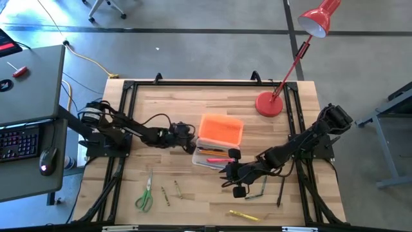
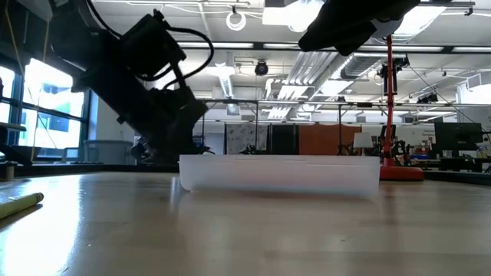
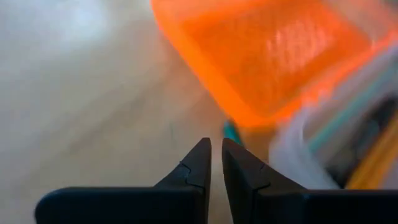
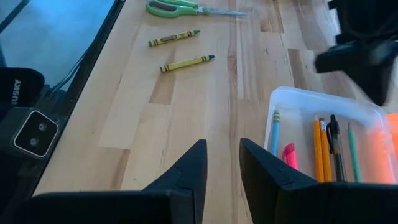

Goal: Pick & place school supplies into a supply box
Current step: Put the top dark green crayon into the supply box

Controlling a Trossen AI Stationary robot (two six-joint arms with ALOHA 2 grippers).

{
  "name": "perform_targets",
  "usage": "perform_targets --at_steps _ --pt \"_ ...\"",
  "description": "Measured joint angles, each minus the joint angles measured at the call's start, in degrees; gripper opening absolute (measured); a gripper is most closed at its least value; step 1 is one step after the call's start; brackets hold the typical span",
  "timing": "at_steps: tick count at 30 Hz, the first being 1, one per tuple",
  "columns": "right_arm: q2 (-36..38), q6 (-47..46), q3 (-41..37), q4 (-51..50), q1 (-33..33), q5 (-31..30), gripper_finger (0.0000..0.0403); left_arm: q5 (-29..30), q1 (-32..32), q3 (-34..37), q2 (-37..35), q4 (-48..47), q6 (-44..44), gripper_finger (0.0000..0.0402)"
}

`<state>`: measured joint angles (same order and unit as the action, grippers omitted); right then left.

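The supply box (image 1: 214,158) is a clear case lying open, its orange lid (image 1: 221,129) on its far side. In the right wrist view, pencils and pens (image 4: 323,149) lie inside it. Green-handled scissors (image 1: 144,196) and two crayons (image 1: 171,192) lie flat on the wood near the front left. A yellow pencil (image 1: 243,214) and a dark pen (image 1: 280,191) lie at the front right. My left gripper (image 1: 192,142) hovers at the box's left end, shut and empty (image 3: 216,155). My right gripper (image 1: 230,173) is by the box's near right corner, open and empty (image 4: 222,162).
A red desk lamp stands with its round base (image 1: 269,104) at the far right of the table. A black frame (image 1: 129,87) runs along the table's edges. A yellow crayon (image 2: 19,205) lies close to the low camera. Bare wood shows between the scissors and the box.
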<state>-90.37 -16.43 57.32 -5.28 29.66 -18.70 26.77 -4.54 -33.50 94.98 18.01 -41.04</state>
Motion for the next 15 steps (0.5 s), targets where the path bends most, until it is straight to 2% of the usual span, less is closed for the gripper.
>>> perform_targets --at_steps 3,15 --pt "0.0 0.0 0.0 0.0 0.0 0.0 0.0074 -3.6 0.0 0.0 0.2 0.0 -0.6 0.0065" --pt "0.0 0.0 0.0 0.0 0.0 0.0 0.0074 -3.4 -2.2 0.0 0.8 2.4 0.0 0.0062"
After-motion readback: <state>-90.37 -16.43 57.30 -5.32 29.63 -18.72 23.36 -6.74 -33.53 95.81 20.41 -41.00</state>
